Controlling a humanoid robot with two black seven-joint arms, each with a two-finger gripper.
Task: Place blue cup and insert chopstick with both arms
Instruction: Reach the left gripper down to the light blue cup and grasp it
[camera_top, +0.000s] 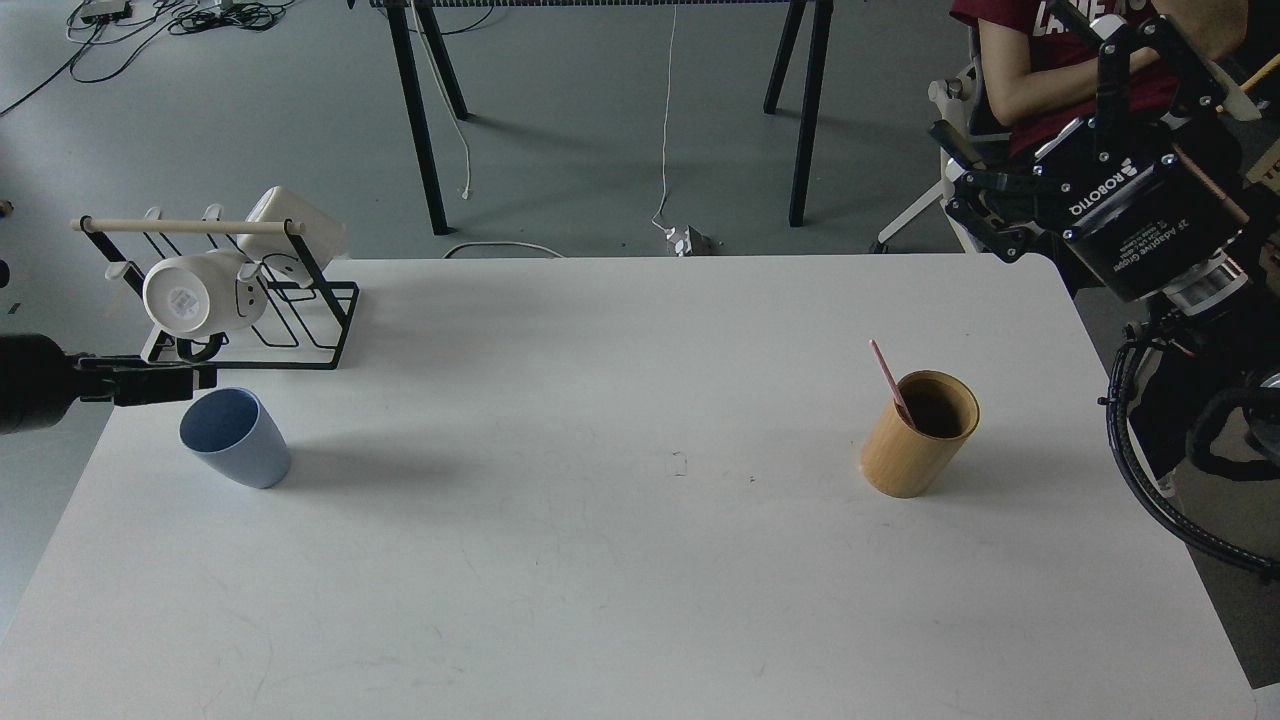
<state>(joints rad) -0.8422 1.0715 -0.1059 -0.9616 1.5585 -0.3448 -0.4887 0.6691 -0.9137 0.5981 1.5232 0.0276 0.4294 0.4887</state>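
Observation:
The blue cup (236, 438) stands upright on the white table (620, 560) at the left, in front of the rack. My left gripper (190, 381) comes in from the left edge, low, with its tip just above and left of the cup's rim. It is seen edge-on, so its fingers cannot be told apart. One pink chopstick (887, 381) leans in the tan bamboo cylinder (915, 440) at the right. My right gripper (966, 195) hangs open and empty above the table's far right corner, well away from the cylinder.
A black wire rack (262, 320) with a beige wooden rod and white mugs (195, 293) stands at the table's far left. A seated person in a red shirt (1050, 50) is behind the right arm. Black table legs (418, 120) stand on the floor beyond.

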